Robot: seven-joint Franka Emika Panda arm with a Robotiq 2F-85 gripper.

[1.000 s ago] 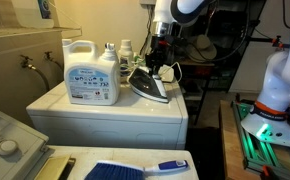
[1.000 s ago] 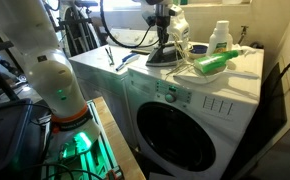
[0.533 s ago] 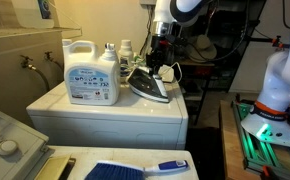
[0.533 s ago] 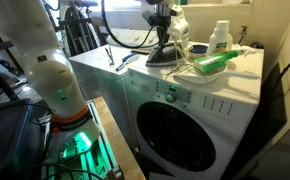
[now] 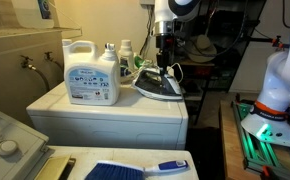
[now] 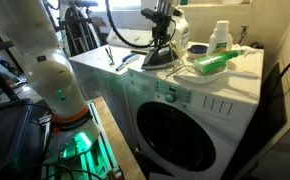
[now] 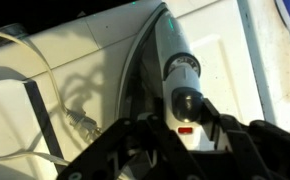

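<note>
Dark iron [image 5: 158, 88] on washer top [image 5: 95, 112], handle clasped between pincer [image 7: 185, 122] fingers

A white front-loading washing machine [image 6: 200, 100] stands against a cream wall [image 5: 95, 18], dark round door [image 6: 168, 128] facing out. Warm indoor light falls over it; a beige laundry machine [image 5: 13, 75] sits alongside.

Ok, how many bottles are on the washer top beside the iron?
3, beside the iron: the big detergent jug, a green bottle and a white bottle behind it. Others may be hidden.
</note>
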